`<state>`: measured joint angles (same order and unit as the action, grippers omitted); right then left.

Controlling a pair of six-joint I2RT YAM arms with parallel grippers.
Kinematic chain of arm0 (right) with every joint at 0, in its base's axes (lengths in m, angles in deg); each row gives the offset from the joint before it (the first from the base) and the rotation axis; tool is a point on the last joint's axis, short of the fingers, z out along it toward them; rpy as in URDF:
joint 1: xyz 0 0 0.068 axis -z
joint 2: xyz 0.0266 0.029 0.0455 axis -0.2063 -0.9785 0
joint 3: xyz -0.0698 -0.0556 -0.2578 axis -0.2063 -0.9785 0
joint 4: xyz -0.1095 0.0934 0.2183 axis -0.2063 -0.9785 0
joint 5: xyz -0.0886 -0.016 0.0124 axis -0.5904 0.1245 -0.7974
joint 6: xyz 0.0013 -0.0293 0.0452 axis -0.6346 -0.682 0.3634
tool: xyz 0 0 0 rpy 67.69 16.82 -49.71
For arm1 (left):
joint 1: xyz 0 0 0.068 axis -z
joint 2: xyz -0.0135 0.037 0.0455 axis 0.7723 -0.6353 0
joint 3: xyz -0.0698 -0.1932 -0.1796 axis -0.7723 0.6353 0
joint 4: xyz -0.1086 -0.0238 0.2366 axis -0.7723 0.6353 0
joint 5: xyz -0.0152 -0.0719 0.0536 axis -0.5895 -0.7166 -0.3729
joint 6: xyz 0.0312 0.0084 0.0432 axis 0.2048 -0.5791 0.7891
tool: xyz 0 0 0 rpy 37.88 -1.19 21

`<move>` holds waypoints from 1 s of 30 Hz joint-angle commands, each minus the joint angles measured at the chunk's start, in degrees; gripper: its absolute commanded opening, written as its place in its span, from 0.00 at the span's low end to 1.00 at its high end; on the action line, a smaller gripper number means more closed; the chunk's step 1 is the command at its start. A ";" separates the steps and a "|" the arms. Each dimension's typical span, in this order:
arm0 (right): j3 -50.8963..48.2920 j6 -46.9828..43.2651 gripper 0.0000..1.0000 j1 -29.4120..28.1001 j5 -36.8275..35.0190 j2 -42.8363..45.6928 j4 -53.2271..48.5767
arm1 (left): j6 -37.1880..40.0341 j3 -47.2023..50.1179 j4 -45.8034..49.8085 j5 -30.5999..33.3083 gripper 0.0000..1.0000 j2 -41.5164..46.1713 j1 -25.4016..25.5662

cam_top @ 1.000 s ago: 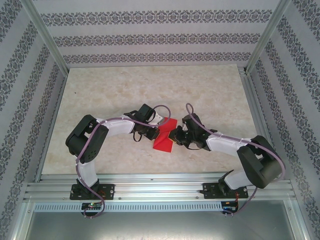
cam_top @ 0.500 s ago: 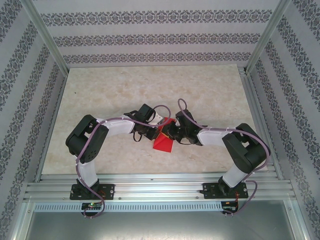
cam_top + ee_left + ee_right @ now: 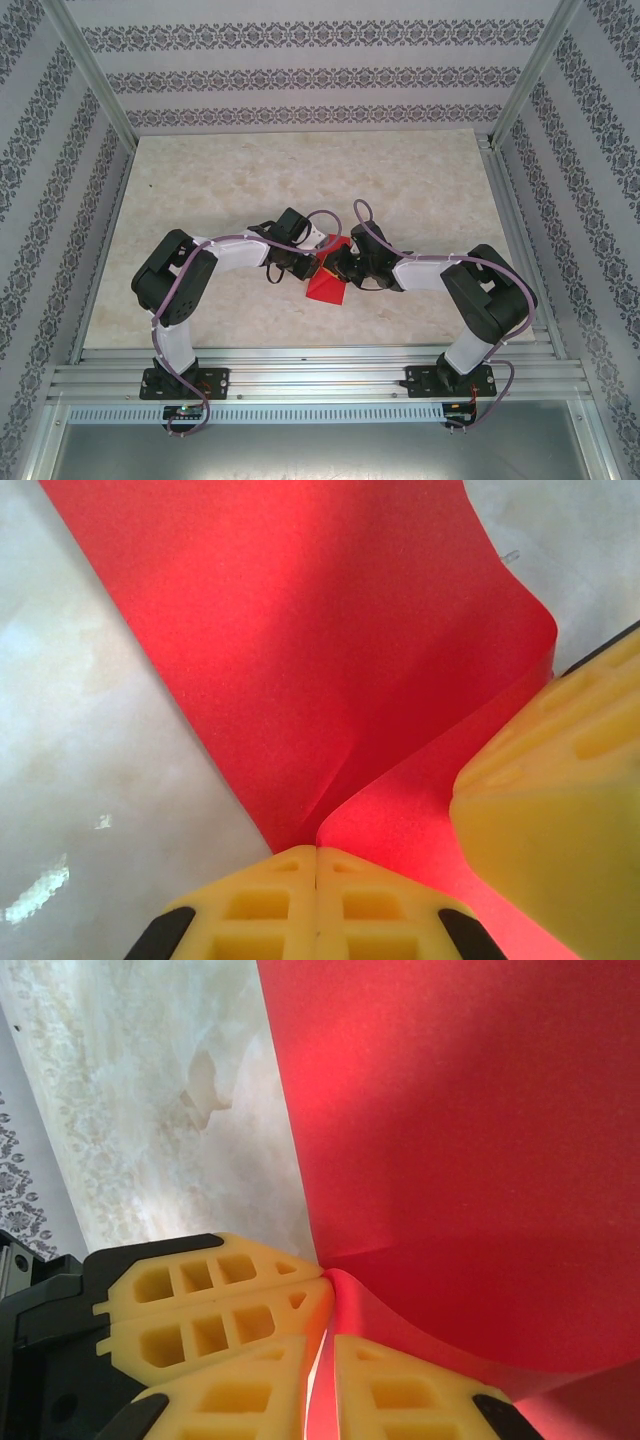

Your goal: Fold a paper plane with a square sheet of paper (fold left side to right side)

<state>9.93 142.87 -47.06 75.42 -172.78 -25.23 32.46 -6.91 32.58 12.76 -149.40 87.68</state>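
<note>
The square sheet of paper, bright red and partly folded, lies at the middle of the table between the two arms. My left gripper and right gripper meet at its middle. In the left wrist view the left gripper is shut, and the curled paper runs into the seam at its tips. A right finger rests on the raised flap. In the right wrist view the right gripper is slightly open at a thin red edge of the paper. The left fingers touch the fold beside it.
The marble-patterned tabletop stretches wide behind and beside the paper. Patterned walls close in the back and the sides. A metal rail runs along the near edge, by the arm bases.
The right arm has swung left, bringing its gripper against the left one at the paper. The red flap at the sheet's far right has been drawn in and looks smaller. The left arm has stayed still.
</note>
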 commanded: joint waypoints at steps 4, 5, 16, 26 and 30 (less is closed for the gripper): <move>-0.97 -1.71 0.16 -0.41 -1.53 -0.97 -0.79 | 0.17 -1.28 -1.85 -0.03 0.00 -1.48 -0.65; -1.06 -1.75 0.16 -0.35 -1.62 -0.93 -0.90 | 0.12 -1.33 -1.88 -0.05 0.00 -1.58 -0.56; -1.67 -2.18 0.16 -0.07 -1.76 -0.93 -1.38 | -0.08 -1.85 -1.62 0.19 0.00 -1.91 -0.61; -2.20 -2.11 0.15 0.01 -2.24 -1.04 -1.97 | -0.80 -2.24 -1.77 0.31 0.00 -2.57 -0.64; -2.29 -2.21 0.15 0.09 -2.59 -1.26 -2.76 | -0.71 -2.07 -1.80 0.39 0.00 -2.58 -0.65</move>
<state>8.27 141.78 -47.04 74.53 -173.00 -26.91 32.37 -7.83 32.34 12.73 -150.23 87.68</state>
